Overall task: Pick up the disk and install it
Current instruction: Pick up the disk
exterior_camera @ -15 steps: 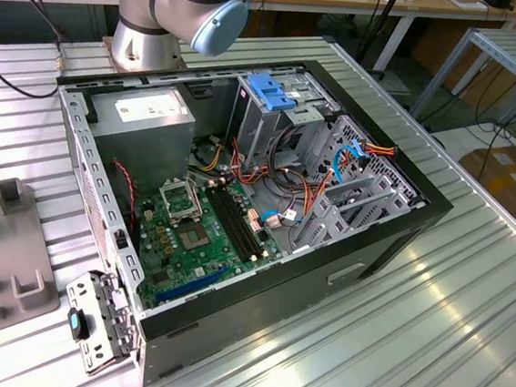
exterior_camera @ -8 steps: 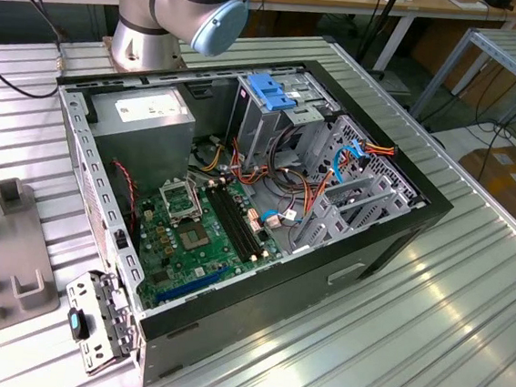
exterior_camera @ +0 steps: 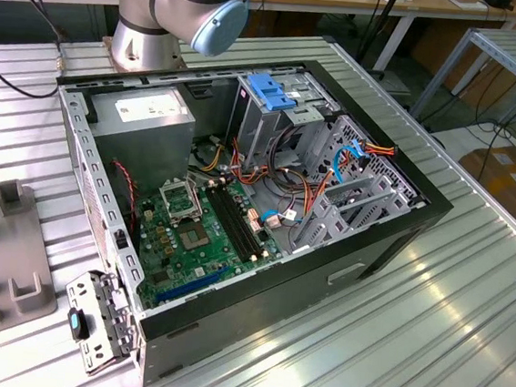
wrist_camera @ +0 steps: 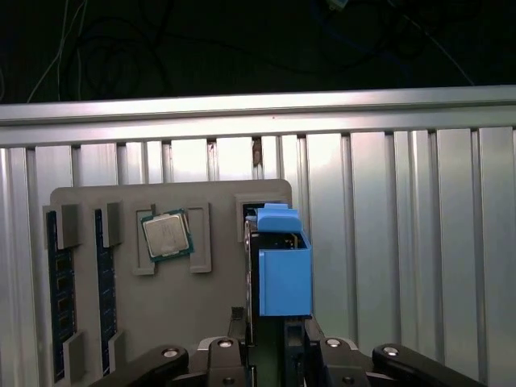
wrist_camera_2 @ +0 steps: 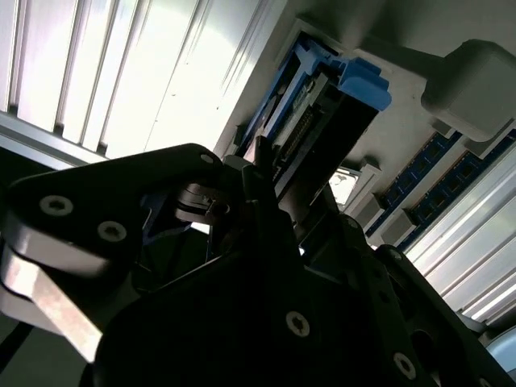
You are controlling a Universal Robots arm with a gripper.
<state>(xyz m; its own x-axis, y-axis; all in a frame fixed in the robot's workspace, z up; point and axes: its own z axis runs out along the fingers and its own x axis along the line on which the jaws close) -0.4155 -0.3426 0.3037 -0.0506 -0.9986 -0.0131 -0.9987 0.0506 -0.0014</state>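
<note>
The disk stands on edge in a slot of a grey holder tray, one blue side rail facing the first wrist view. In the second wrist view the disk is a dark slab with blue rails running away from the camera. My gripper straddles the disk's near end, one finger against each broad face, shut on it. In the second wrist view the gripper sits on the same end. The open computer case lies in the exterior view, with its grey drive cage under a blue latch.
On the holder tray are a processor chip and memory sticks. Part of the tray lies at the exterior view's left. The arm's base stands behind the case. Inside are a power supply box, motherboard and loose cables.
</note>
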